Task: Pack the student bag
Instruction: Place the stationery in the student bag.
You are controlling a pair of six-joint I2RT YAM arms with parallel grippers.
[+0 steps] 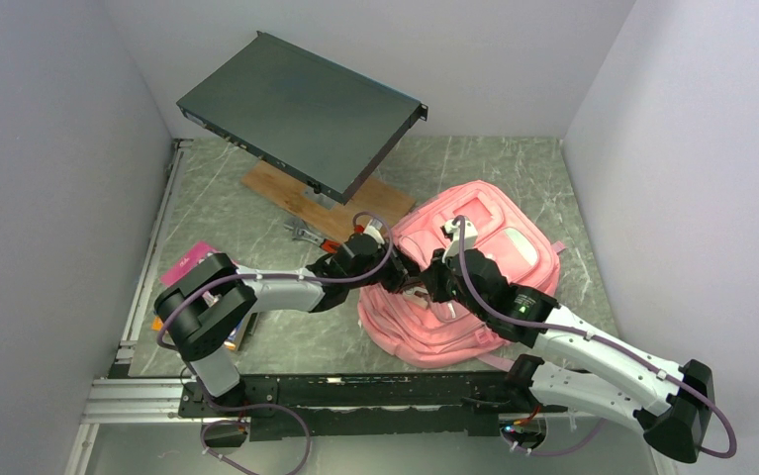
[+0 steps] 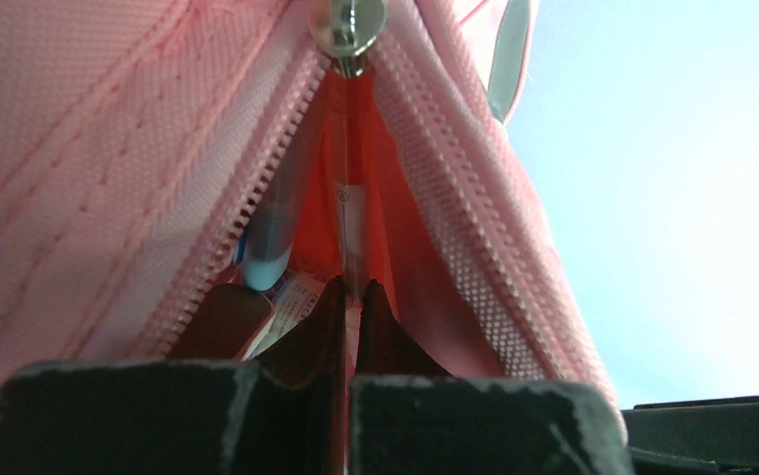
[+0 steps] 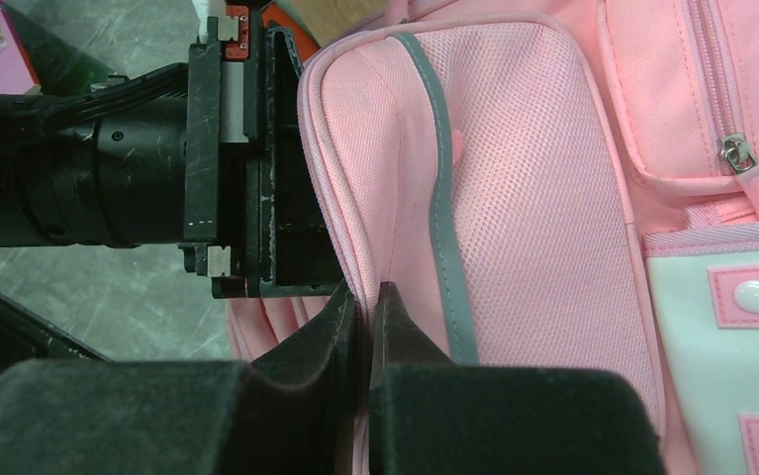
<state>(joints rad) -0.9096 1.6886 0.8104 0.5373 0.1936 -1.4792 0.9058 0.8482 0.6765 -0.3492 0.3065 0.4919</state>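
While the student bag [image 1: 425,332] lies on the table [image 1: 514,163] right of centre, the right gripper [image 3: 365,302] has its jaws clamped on a fold of the mesh pocket [image 3: 533,198] and the left gripper [image 2: 347,297] has its jaws clamped on a slim stick [image 2: 347,213] inside the open zip pocket [image 2: 434,168].

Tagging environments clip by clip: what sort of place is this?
Probably a robotics lab test cell: a left arm and a right arm bolted to a metal rail at a marble-patterned table, plain pale walls boxing it in, a pink backpack as prop.
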